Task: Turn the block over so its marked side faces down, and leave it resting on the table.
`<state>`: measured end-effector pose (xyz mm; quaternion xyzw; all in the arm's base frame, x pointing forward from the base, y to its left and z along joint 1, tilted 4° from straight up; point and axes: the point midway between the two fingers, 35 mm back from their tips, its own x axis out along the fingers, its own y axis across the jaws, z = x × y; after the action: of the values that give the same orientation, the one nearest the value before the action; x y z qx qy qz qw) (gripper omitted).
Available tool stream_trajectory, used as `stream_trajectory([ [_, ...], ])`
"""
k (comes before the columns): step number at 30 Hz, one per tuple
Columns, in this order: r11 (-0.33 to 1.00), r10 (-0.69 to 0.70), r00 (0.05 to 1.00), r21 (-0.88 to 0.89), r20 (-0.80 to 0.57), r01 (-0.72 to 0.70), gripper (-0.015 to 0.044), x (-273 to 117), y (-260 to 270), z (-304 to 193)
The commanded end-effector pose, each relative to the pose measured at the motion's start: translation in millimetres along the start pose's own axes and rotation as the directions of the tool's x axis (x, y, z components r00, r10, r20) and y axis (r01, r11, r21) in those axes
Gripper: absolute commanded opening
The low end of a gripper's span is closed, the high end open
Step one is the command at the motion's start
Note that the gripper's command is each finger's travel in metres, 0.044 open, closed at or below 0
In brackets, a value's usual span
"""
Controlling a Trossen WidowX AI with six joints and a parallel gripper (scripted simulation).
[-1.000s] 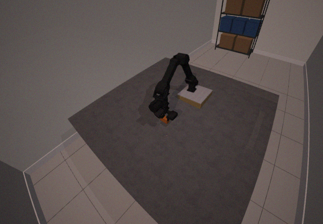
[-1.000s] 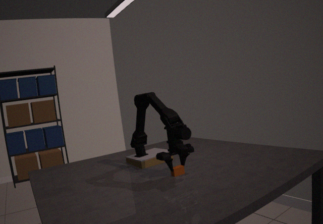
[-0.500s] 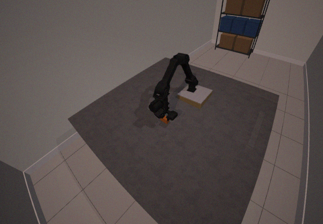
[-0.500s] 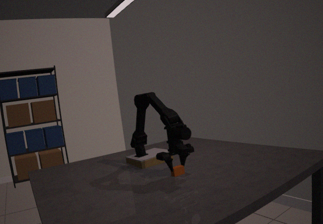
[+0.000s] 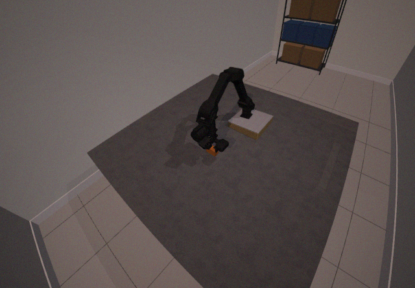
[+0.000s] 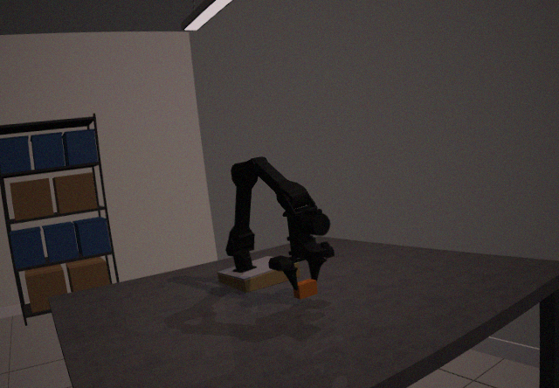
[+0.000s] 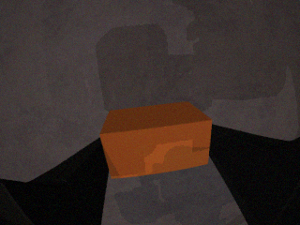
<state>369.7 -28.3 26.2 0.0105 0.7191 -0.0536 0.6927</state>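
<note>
The orange block (image 5: pixel 212 151) (image 6: pixel 306 288) (image 7: pixel 156 149) is between the fingertips of my gripper (image 5: pixel 211 148) (image 6: pixel 305 285) (image 7: pixel 156 138). The gripper is shut on the block, with one finger at each short end in the wrist view. The block appears slightly above the grey table (image 5: pixel 251 194) (image 6: pixel 419 302), with its shadow apart from it. Its long side and top face show in the wrist view. I can make out no mark on the visible faces, only light and shadow patches. The underside is hidden.
The arm's base stands on a white-topped slab (image 5: pixel 258 119) (image 6: pixel 233 275) with yellowish sides, behind the block. A wall runs along one side of the table. A shelf rack (image 5: pixel 305 19) (image 6: pixel 54 218) with blue and brown boxes stands far off in the room.
</note>
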Motion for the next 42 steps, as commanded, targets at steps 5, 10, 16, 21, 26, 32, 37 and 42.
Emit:
stream_trajectory([
  [5,1.0,0.003,0.999,-0.001,0.04,-0.003,0.0,-6,0,4],
  [10,1.0,0.003,0.993,-0.002,0.115,-0.003,0.0,-2,1,6],
  [16,1.0,0.004,0.979,-0.002,0.204,-0.004,0.0,1,1,7],
  [21,1.0,0.004,0.961,-0.002,0.276,-0.004,0.0,3,1,7],
  [26,1.0,0.004,0.938,-0.002,0.347,-0.004,0.0,5,1,6],
  [32,1.0,0.004,0.903,-0.002,0.43,-0.003,0.0,5,1,3],
  [37,1.0,0.003,0.868,-0.002,0.496,-0.003,0.0,5,1,0],
  [42,1.0,0.002,0.841,-0.001,0.54,-0.002,0.0,4,0,-2],
])
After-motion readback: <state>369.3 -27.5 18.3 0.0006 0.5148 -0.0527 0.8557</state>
